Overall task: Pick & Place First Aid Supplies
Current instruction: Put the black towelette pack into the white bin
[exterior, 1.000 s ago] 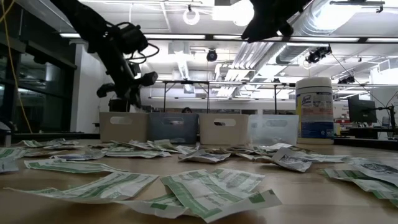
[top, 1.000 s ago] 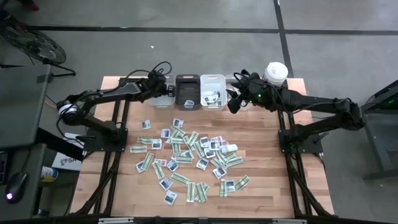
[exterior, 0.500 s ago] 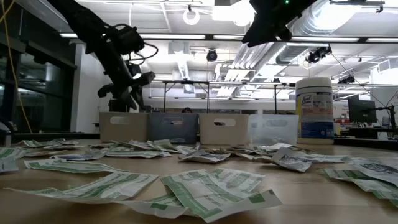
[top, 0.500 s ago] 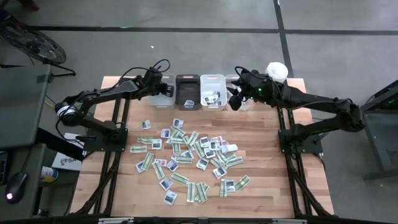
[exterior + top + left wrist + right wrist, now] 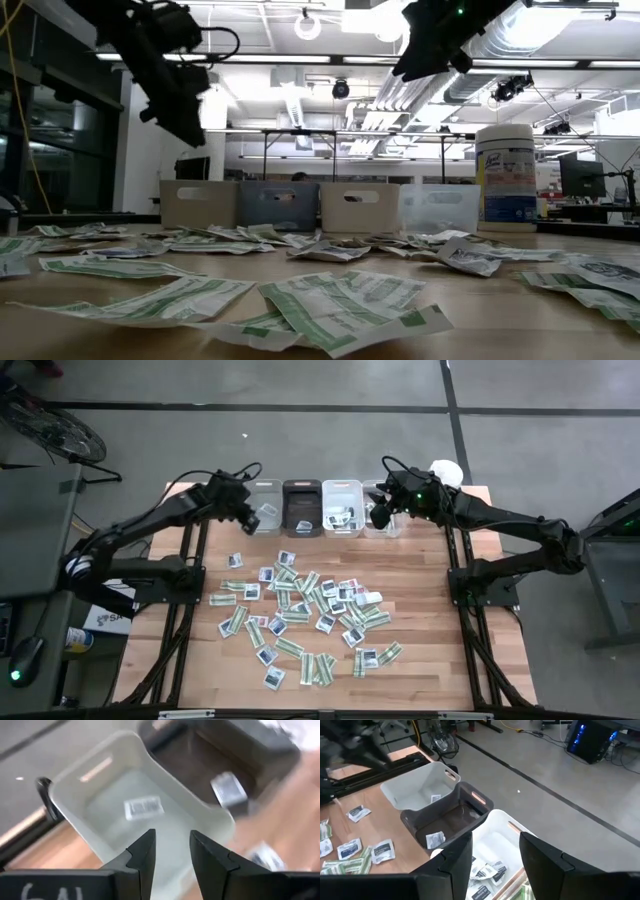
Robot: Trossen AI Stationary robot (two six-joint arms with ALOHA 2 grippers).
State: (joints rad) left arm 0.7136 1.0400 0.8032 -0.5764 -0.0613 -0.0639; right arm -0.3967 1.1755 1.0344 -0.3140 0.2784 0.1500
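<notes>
My left gripper [image 5: 247,518] hovers over the pale bin [image 5: 262,512] at the upper left of the high view, fingers [image 5: 145,852] parted with nothing between them; 1 white packet [image 5: 143,808] lies on that bin's floor. My right gripper [image 5: 379,517] hangs above the clear bin [image 5: 385,528] right of centre, jaws apart and empty. The first aid supplies [image 5: 305,615] lie scattered across the wooden table [image 5: 420,660] in mid-frame, and a few sit in the white bin [image 5: 342,508] and the dark bin [image 5: 301,506].
</notes>
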